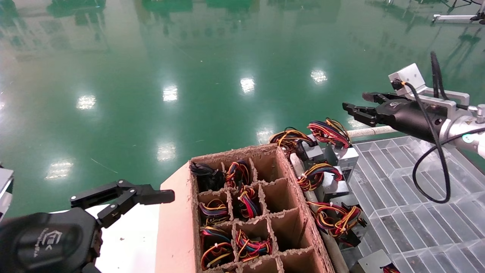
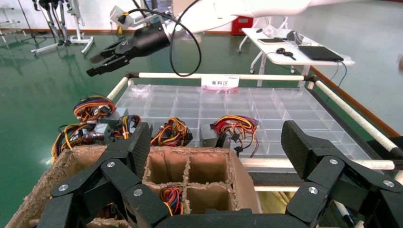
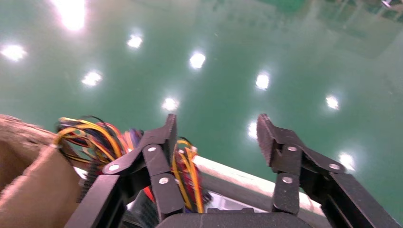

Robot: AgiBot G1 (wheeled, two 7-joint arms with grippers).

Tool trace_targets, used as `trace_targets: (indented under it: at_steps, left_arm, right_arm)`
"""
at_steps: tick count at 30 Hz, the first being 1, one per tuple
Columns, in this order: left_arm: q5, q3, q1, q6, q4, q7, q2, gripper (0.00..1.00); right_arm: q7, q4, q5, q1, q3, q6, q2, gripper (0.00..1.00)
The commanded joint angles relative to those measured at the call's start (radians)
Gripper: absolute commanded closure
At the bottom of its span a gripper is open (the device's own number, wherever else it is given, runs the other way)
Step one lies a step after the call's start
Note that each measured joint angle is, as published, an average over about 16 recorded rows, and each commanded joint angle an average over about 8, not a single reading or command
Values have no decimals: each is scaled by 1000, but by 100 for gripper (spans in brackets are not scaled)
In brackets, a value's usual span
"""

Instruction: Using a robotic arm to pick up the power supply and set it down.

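The right gripper [image 1: 360, 104] is held with jaws parted and empty, above the far edge of the clear divided tray [image 1: 416, 197]. The power supplies [image 1: 333, 151], grey boxes with tied wire bundles, are ranged along the tray's edge beside the cardboard divider box [image 1: 291, 189]; more bundles are seen in its cells. Only the left wrist view discloses a white label [image 2: 220, 82] on the far rail. The left gripper [image 1: 125, 197], spread wide, is parked beside the box. In the right wrist view the supplies are largely hidden behind the fingers [image 3: 164, 142].
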Motion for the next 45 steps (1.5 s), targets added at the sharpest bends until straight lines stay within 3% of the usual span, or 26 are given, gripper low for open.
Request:
trace_targets:
  at_steps: [1,45]
  left_arm:
    - [0,0,0,0,0,0,0,0]
    - [0,1,0,0,0,0,0,0]
  right_arm:
    - [9,27,12,-15,3,-13,8,0]
    - [327,960,410,-542,118,-446,297,0]
